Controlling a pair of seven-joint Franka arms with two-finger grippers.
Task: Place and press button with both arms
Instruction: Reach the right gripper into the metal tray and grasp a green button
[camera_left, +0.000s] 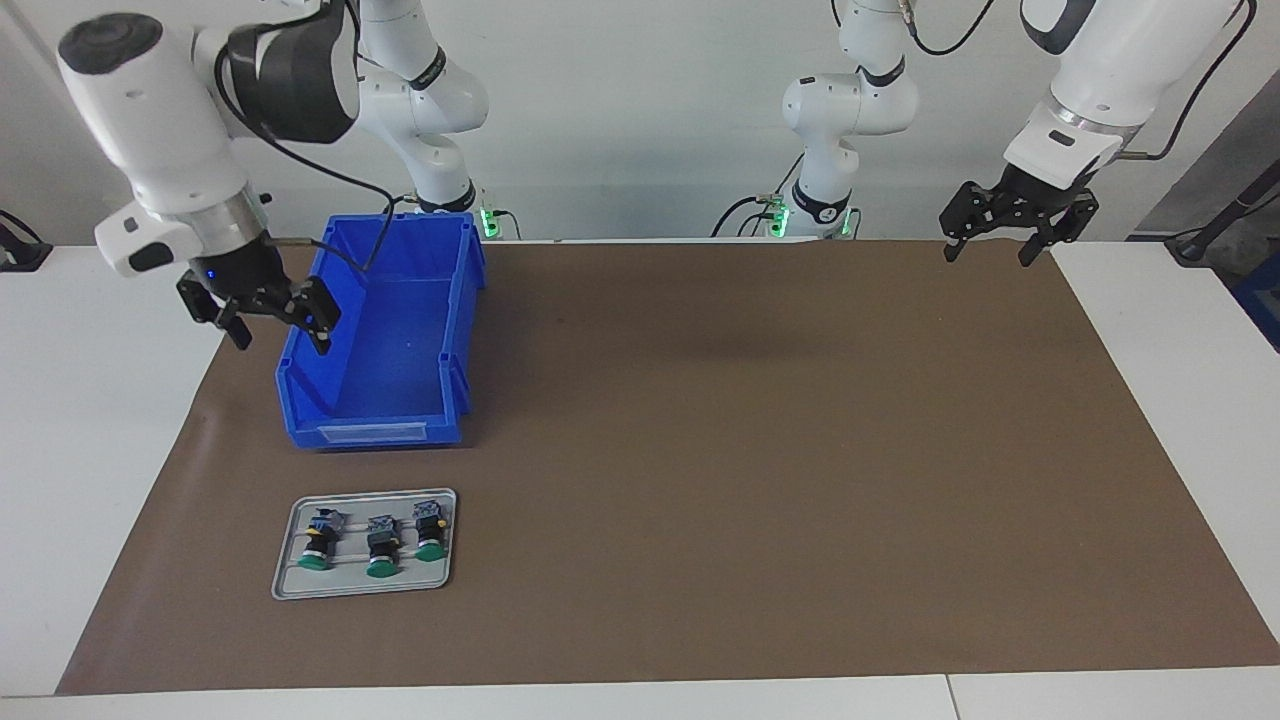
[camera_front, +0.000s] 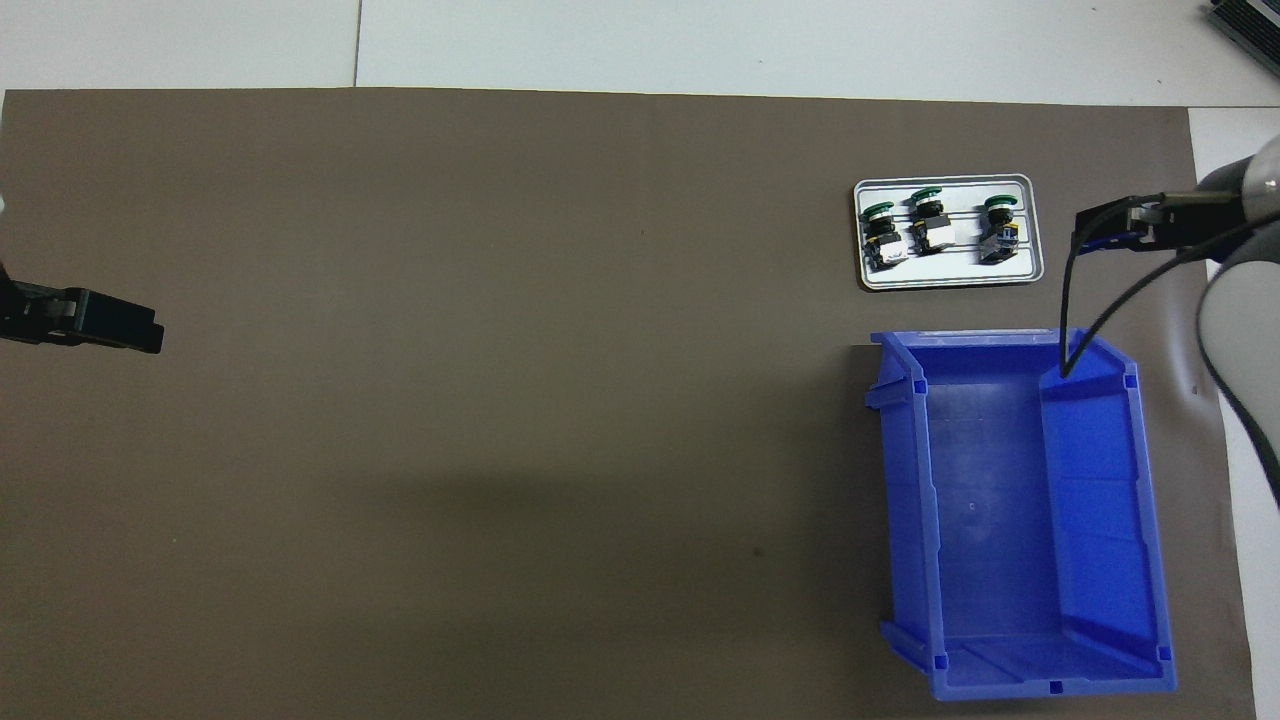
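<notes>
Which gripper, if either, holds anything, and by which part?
Neither: the right gripper beside the blue bin and the left gripper are open and empty.

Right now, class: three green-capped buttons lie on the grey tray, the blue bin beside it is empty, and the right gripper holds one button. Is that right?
Not quite. The right gripper is open and holds nothing, up beside the blue bin; the facing view shows it. All three buttons do lie on the grey tray, and the bin is empty.
</notes>
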